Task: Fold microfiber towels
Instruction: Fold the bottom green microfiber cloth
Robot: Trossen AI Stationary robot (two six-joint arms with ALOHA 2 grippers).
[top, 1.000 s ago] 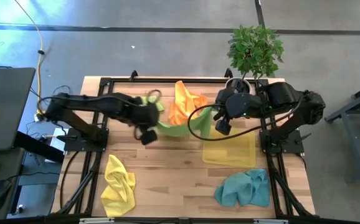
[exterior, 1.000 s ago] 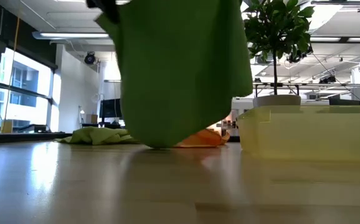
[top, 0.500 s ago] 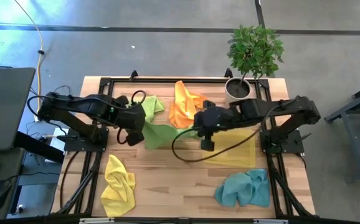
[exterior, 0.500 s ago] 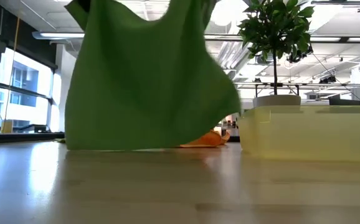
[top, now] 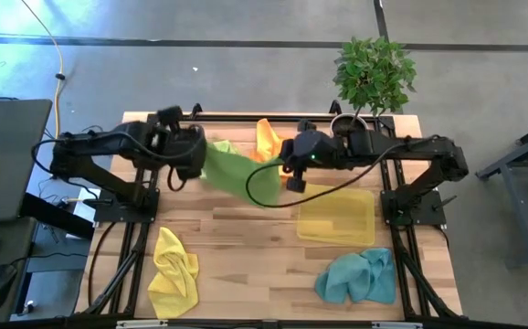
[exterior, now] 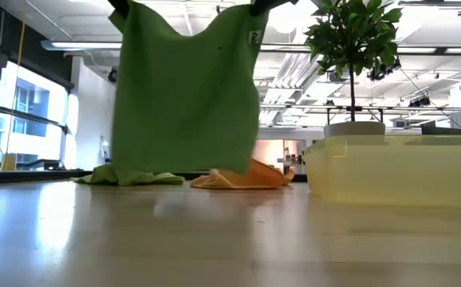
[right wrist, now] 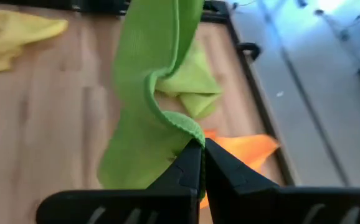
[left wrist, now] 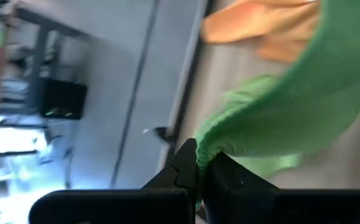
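I have a green towel (top: 237,174) stretched in the air between my two grippers, above the far middle of the table (top: 246,247). My left gripper (top: 189,157) pinches one top corner at about nine o'clock of the cloth, and my right gripper (top: 291,175) pinches the other corner at three o'clock; both pairs of fingers are pressed tight on the hem. From table height the towel hangs as a flat sheet with its lower edge near the wood.

It is light, limp cloth, so I judge it will sag and swing, and corners are the only sound places to hold. A second green towel (top: 227,146) and an orange towel (top: 269,139) lie crumpled behind it, at twelve o'clock. A yellow plastic tray lies at four o'clock, with a yellow towel (top: 174,260) and a blue towel (top: 360,276) near the front edge.
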